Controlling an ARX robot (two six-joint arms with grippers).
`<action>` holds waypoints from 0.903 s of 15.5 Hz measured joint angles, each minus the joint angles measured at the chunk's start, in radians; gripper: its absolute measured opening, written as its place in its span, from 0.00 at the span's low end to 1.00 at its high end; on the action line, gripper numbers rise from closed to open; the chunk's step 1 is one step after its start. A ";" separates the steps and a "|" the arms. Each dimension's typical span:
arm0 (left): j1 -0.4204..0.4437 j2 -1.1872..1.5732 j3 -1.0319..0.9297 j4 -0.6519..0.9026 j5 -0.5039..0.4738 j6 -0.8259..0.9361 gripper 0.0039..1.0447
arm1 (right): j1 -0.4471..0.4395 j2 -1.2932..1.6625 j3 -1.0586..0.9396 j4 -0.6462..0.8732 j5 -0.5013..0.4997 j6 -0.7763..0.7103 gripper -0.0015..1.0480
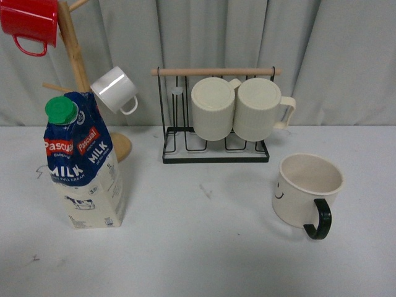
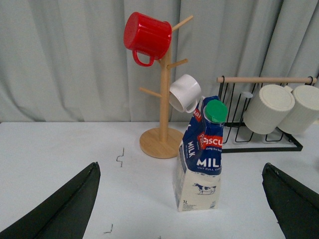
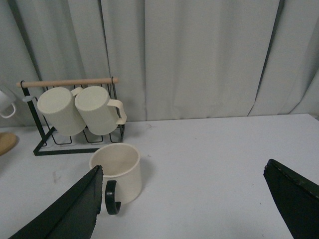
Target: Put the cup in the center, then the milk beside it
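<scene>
Cup (image 1: 307, 185): wide cream mug, upright and mouth up, at the right of the table (image 1: 204, 260), nearer than the wire rack (image 1: 213, 151) that holds two ribbed mugs (image 1: 238, 110). Its black handle (image 1: 320, 219) points to the near right and its smiley face looks left.

Milk carton (image 1: 83, 167): upright at the left, green cap (image 1: 61, 110) on, just in front of the wooden mug tree (image 1: 74, 49). Cup and carton are well apart, with the middle of the table between them, so neither placement is done yet.

Right claw (image 3: 183, 167): spread wide and holding nothing. The cup lies ahead of it, closer to one finger (image 3: 65, 209) than the other.

Left claw (image 2: 180, 167): likewise spread wide and empty, with the carton ahead of it, between the lines of its fingers (image 2: 60, 209).

Handling, by judgement:
- **Cup:** It looks like glazed ceramic, so it is probably rigid, smooth, fairly weighty and liable to chip if set down hard.
- **Hold on the cup:** Pinching the wall at the rim, one finger inside and one outside on the side away from the handle, seems secure. The thin handle offers a narrower target.
- **Carton:** It is paperboard, so it will give under a hard squeeze. It is tall, so it may topple if pushed high.
- **Hold on the carton:** Closing across two flat faces of the body, below the sloping top, seems best. Whether it is full cannot be told.
</scene>
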 joint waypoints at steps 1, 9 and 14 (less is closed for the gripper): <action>0.000 0.000 0.000 0.000 0.000 0.000 0.94 | 0.000 0.000 0.000 0.000 0.000 0.000 0.94; 0.000 0.000 0.000 0.000 0.000 0.000 0.94 | -0.168 0.669 0.143 0.509 -0.669 -0.036 0.94; 0.000 0.000 0.000 0.000 0.000 0.000 0.94 | 0.046 1.390 0.523 0.752 -0.117 0.107 0.94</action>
